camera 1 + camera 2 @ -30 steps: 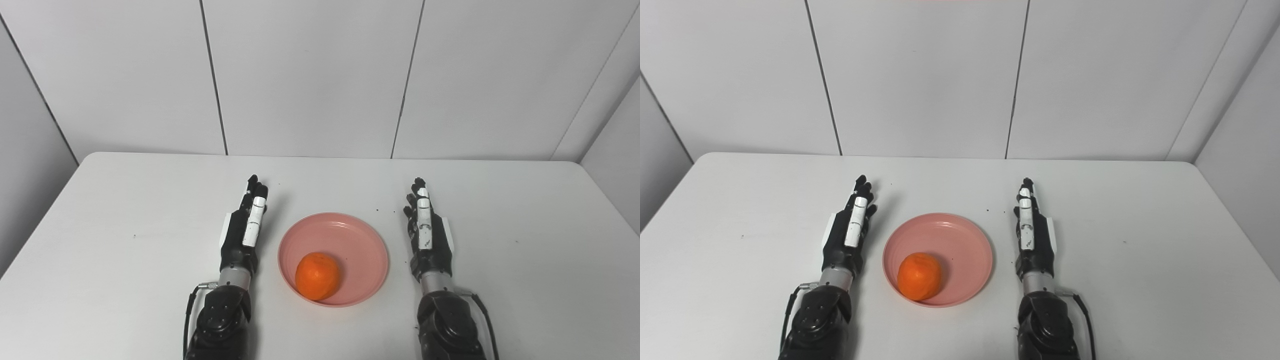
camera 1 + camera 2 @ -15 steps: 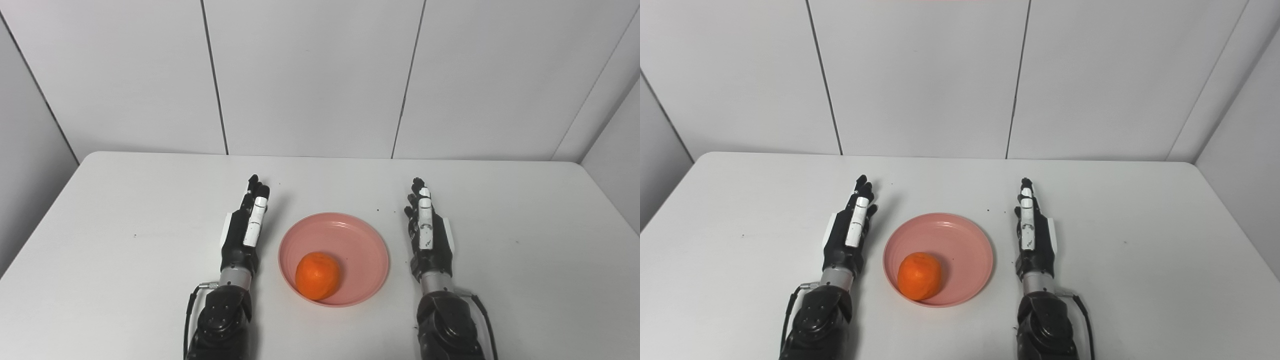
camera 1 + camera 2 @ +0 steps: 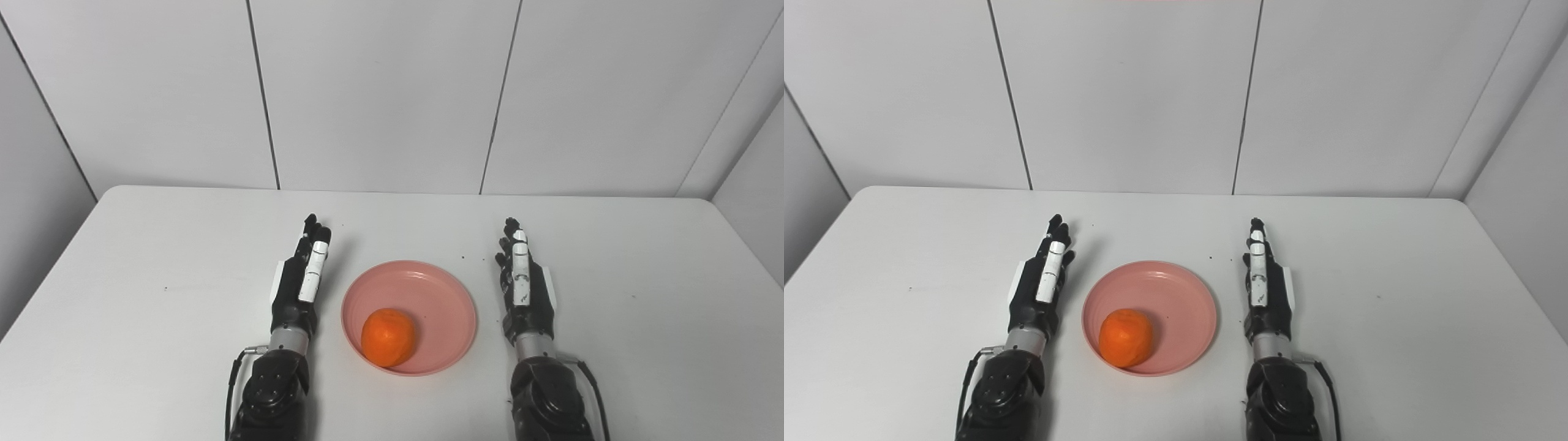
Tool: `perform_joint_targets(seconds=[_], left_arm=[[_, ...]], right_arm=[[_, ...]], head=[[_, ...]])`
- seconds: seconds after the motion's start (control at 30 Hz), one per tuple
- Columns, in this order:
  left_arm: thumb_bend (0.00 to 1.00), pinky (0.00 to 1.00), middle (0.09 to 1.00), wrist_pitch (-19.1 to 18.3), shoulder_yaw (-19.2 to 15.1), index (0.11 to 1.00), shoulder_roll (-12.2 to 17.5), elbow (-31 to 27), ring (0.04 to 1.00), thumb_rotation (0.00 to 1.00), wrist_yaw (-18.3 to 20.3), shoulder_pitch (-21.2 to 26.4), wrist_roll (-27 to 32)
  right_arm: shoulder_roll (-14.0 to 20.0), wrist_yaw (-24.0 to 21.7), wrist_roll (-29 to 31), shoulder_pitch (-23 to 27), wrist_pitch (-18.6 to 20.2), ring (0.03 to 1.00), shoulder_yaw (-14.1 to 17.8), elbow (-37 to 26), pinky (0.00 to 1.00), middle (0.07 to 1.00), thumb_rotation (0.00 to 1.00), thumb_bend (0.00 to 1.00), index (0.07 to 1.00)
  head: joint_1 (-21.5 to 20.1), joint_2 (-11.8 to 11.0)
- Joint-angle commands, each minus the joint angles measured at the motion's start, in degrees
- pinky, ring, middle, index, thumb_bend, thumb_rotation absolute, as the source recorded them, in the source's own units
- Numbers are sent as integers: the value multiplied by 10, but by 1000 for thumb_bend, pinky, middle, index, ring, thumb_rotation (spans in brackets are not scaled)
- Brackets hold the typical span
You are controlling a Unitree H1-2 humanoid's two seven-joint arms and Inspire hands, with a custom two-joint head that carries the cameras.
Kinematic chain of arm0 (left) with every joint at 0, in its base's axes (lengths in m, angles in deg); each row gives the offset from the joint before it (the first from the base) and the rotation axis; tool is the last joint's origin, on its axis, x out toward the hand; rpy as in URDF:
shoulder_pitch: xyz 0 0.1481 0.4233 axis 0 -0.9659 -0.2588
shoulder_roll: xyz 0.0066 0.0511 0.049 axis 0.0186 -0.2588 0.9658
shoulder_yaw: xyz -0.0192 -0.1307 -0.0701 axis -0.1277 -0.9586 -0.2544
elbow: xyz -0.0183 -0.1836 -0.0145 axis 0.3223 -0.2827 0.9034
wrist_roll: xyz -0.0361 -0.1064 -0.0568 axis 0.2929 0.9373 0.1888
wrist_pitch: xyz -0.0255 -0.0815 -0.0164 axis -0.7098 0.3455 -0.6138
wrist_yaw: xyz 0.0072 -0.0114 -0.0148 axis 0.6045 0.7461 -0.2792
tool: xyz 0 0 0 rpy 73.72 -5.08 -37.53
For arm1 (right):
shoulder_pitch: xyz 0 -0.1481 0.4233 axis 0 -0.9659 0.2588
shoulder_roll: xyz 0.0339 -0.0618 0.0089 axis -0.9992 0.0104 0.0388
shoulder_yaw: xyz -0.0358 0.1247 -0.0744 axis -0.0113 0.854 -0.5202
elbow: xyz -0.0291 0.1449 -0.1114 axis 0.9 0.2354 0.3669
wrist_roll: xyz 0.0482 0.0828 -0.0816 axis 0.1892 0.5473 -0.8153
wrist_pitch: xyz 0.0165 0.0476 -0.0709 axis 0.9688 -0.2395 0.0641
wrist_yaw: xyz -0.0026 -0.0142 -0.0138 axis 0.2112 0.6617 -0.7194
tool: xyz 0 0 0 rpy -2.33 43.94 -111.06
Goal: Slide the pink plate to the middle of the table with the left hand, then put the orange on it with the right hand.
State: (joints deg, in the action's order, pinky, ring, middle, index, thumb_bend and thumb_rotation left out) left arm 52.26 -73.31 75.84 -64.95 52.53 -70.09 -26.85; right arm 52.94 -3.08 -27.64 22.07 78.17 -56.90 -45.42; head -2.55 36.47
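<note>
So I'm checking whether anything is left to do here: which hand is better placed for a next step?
Neither. The orange already lies on the pink plate mid-table, and the left hand and right hand flank the plate, open and empty. If the orange needed nudging, it sits nearer the left hand.

The orange (image 3: 388, 337) has shifted very slightly to the left within the near-left part of the pink plate (image 3: 441, 294), the only change across these views.

No readable text, labels or numbers anywhere.
</note>
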Motion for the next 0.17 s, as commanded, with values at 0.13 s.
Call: perform_joint_targets(seconds=[0.13], left_arm=[[819,1000,1000,-23,1,1000,-2,15,1000,882,-2,-14,1]], right_arm=[[-5,2,2,-11,12,1000,-1,15,1000,979,1000,760,949]], head=[[1,0]])
